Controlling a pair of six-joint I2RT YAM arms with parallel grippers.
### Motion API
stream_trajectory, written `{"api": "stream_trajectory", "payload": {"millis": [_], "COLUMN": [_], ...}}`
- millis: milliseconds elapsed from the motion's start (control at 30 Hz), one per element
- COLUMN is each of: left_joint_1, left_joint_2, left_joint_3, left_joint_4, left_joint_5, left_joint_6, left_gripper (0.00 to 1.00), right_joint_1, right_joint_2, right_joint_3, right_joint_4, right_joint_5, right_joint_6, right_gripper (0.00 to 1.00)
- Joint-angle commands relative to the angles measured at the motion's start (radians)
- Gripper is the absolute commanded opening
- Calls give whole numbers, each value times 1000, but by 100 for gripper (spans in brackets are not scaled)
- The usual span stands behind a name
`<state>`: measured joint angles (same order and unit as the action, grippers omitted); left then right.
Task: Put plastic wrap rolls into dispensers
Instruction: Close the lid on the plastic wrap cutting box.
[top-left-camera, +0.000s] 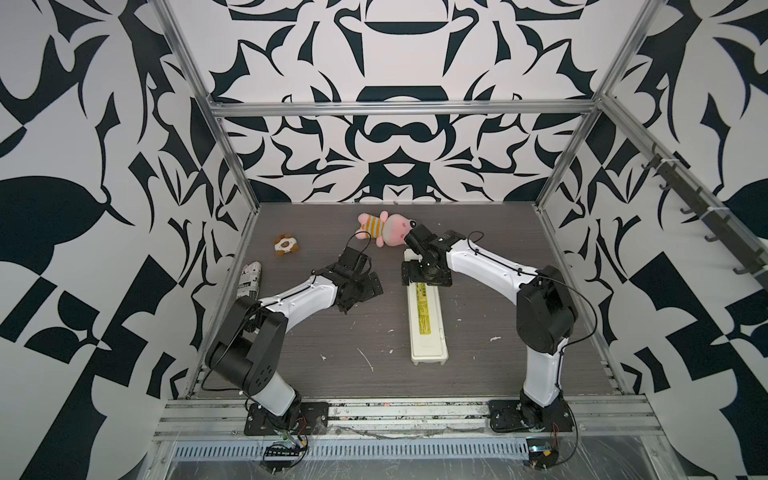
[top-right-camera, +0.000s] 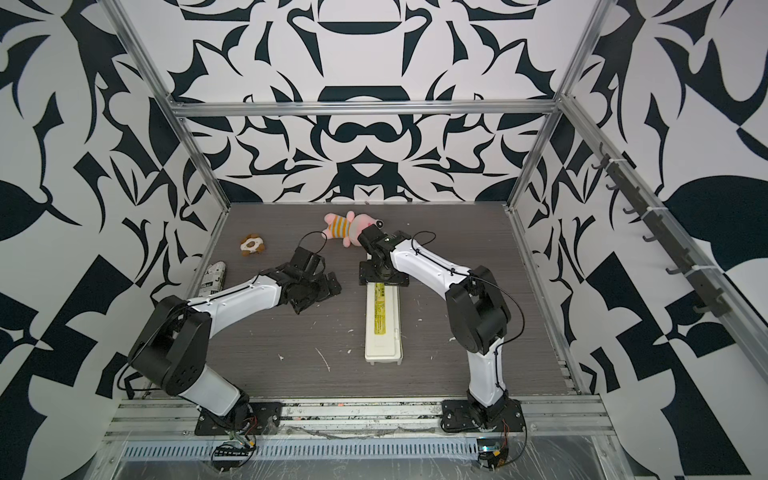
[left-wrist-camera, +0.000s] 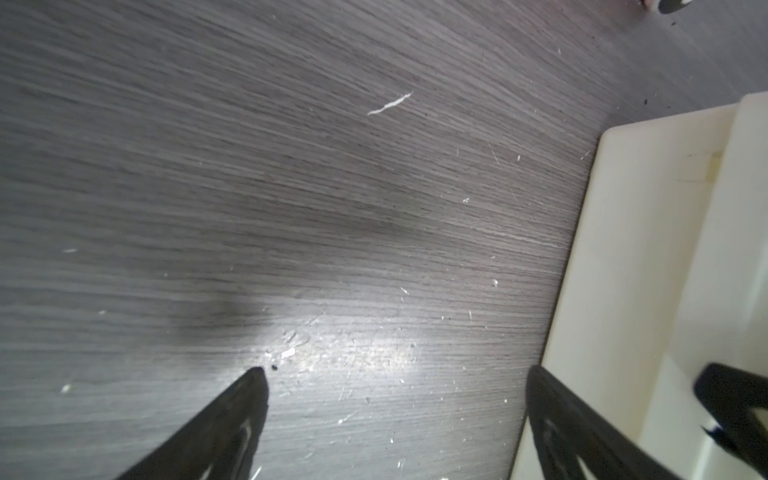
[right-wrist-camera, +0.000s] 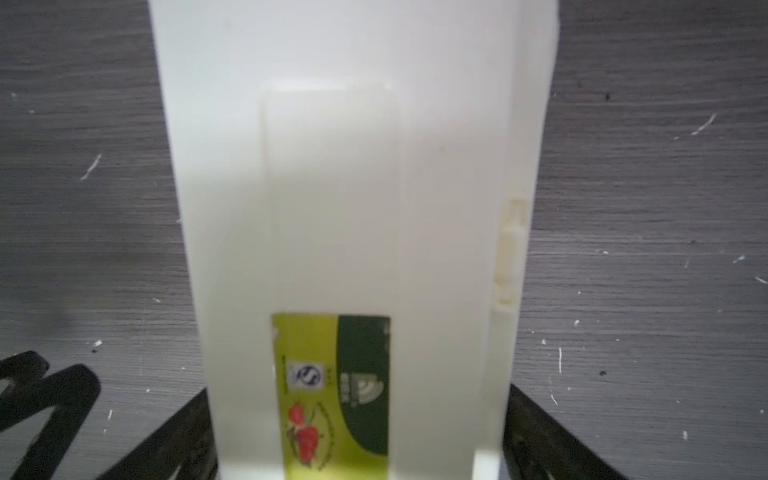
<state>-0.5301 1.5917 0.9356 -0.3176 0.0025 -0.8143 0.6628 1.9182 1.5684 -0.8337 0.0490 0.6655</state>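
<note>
Right wrist view: right fingers (right-wrist-camera: 540, 440) spread astride the dispenser (right-wrist-camera: 332, 166), which lies lid shut, flat on the counter (right-wrist-camera: 644, 208); contact unclear. Alongside, left fingers (left-wrist-camera: 232, 419) apart above counter, holding nothing.

Dispenser (top-left-camera: 428, 332) on table (top-left-camera: 316, 332), centre-right; plush toy (top-left-camera: 380, 226) behind it; paper bundle (top-left-camera: 249, 282) far left.

- Both top views: mounted high above the near edge of the table (top-left-camera: 291, 353), angled downward; near-identical coverage.
- Left wrist view: close above table, dispenser (left-wrist-camera: 648, 249) at frame edge.
- Right wrist view: close over dispenser, also seen in both top views.
</note>
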Motion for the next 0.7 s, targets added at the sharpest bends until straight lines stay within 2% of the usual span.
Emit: {"api": "stream_trajectory", "payload": {"millis": [0, 100, 267, 667], "left_joint_1": [5, 5, 5, 5], "left_joint_2": [2, 4, 12, 3], "left_joint_3": [-14, -17, -25, -28], "left_joint_4": [5, 12, 23, 18], "left_joint_5": [15, 22, 36, 29], "left_joint_6": [1, 0, -5, 2], "left_gripper": [98, 99, 97, 97], "right_joint_1": [1, 7, 27, 86], "right_joint_2": [-68, -92, -86, -55], "right_joint_3": [-22, -51, -56, -12], "right_joint_4": [2, -9, -73, -110], "right_joint_5": [-21, -6, 87, 135], "right_joint_6": [-12, -23, -42, -35], "right_gripper": [100, 100, 99, 100]}}
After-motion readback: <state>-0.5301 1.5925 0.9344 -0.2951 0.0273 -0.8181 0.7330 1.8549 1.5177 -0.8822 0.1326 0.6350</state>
